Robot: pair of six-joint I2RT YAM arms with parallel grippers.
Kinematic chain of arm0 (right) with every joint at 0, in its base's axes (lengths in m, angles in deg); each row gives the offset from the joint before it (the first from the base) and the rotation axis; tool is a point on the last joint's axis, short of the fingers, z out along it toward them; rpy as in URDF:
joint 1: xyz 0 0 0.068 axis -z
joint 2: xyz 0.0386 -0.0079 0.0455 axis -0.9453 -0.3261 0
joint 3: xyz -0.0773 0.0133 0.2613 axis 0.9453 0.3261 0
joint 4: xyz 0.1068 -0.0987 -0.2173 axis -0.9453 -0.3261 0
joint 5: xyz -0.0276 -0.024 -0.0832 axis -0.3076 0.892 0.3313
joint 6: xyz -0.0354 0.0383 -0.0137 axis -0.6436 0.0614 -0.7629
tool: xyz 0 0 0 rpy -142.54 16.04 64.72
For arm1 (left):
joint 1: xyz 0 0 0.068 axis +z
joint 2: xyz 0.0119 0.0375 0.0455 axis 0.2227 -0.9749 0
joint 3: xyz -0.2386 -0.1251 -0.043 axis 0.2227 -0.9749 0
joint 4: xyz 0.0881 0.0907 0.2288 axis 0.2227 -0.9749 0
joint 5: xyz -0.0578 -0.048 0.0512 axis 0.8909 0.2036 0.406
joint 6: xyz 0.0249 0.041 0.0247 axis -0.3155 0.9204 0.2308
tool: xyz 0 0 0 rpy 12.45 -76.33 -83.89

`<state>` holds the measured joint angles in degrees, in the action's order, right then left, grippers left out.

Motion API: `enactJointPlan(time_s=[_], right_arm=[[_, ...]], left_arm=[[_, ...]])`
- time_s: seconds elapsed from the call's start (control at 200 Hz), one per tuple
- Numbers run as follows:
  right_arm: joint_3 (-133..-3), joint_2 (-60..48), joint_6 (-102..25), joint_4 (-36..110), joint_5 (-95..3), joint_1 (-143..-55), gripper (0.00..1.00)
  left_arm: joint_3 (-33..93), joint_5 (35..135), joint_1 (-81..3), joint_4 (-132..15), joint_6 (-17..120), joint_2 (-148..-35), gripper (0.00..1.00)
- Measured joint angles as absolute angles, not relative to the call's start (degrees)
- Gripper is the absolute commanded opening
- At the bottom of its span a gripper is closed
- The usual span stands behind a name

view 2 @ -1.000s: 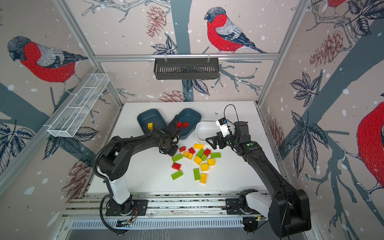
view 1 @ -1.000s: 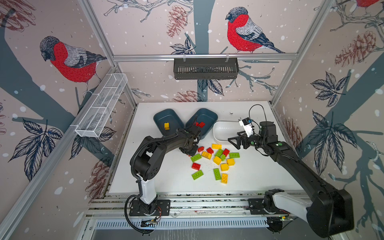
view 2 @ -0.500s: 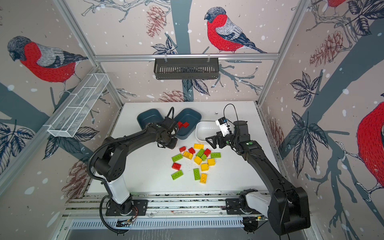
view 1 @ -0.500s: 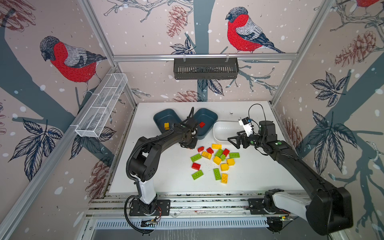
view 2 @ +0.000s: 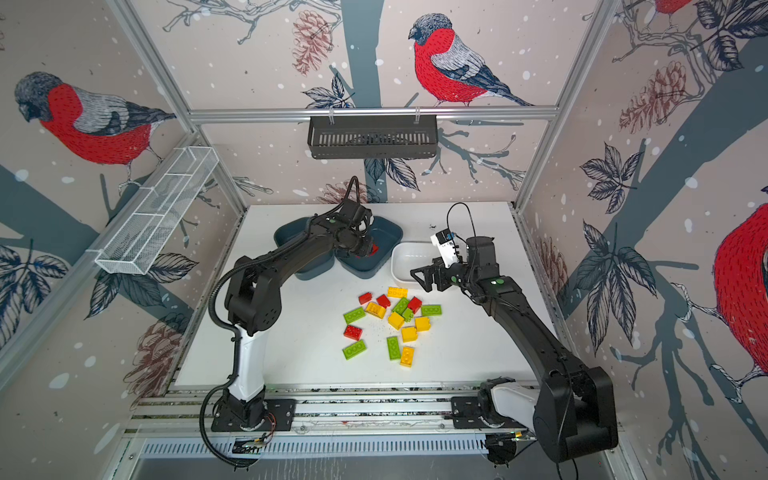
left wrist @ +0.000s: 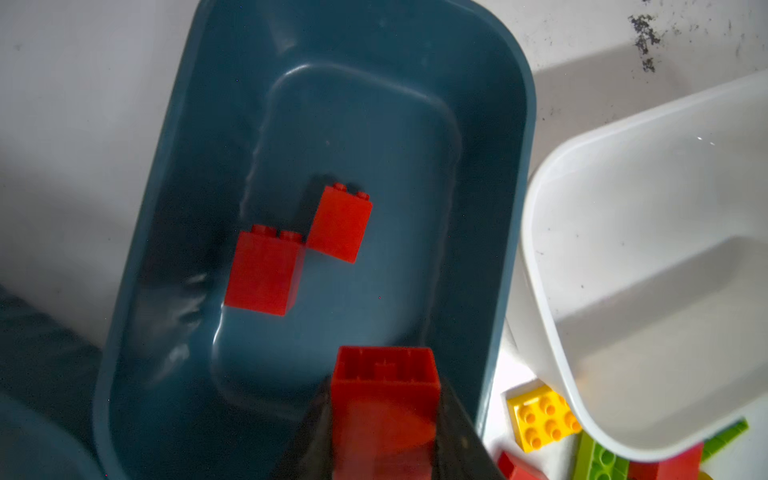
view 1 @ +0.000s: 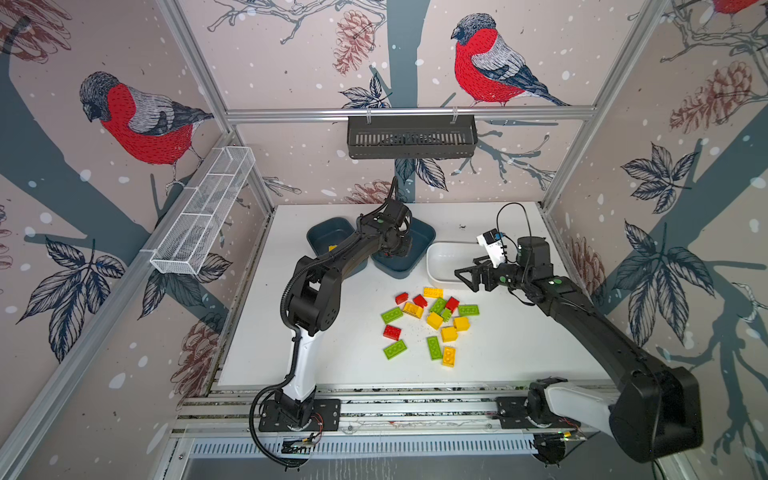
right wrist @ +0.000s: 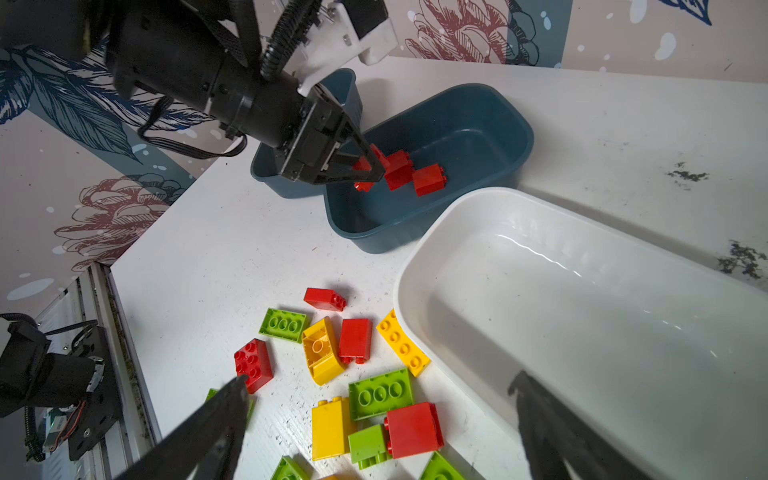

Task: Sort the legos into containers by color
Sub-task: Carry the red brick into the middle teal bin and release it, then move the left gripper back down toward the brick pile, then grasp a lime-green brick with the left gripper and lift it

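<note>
My left gripper (view 1: pixel 397 249) (left wrist: pixel 384 374) is shut on a red lego (left wrist: pixel 384 399) and hangs over the middle dark teal container (view 1: pixel 399 268) (left wrist: pixel 511 166). Two red legos (left wrist: pixel 262 272) (left wrist: pixel 340 224) lie on that container's floor. The other teal container (view 1: pixel 328 232) holds a yellow lego (view 1: pixel 332 248). My right gripper (view 1: pixel 463 276) (right wrist: pixel 380 379) is open and empty, above the pile's far edge beside the white container (view 1: pixel 442 262) (right wrist: pixel 582 332). The pile of red, yellow and green legos (view 1: pixel 434 320) lies in the middle of the table.
A black slotted basket (view 1: pixel 411 137) hangs on the back wall. A white wire rack (view 1: pixel 203 212) runs along the left wall. The three containers stand in a row at the back of the table, touching or nearly so.
My left gripper has moved from the teal container's near edge toward the back and now hangs over its inside. The right arm and the pile have not moved.
</note>
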<state>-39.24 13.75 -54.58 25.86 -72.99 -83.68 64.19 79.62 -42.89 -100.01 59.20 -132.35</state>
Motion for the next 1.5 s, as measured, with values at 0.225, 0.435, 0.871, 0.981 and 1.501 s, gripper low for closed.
enactJointPlan(time_s=[0.225,0.435,0.871,0.981,1.501], right_arm=[[-39.83,13.29,-54.8,25.88,-72.66,-83.64,1.0],[-39.85,13.01,-54.8,25.81,-72.64,-83.57,1.0],[-39.74,11.94,-55.04,25.44,-72.71,-83.94,1.0],[-39.72,11.91,-55.04,25.44,-72.73,-84.23,1.0],[-38.04,15.17,-55.52,23.04,-72.29,-84.77,1.0]], left_arm=[[69.37,77.11,-42.89,-103.86,59.39,-136.02,0.7],[61.83,77.06,-43.52,-105.57,59.31,-128.63,0.71],[33.77,81.7,-50.43,-104.84,64.29,-111.43,0.69],[30.29,81.79,-52.18,-103.99,65.93,-111.39,0.69],[24.94,77.17,-54.63,-99.03,72.22,-115.32,0.56]])
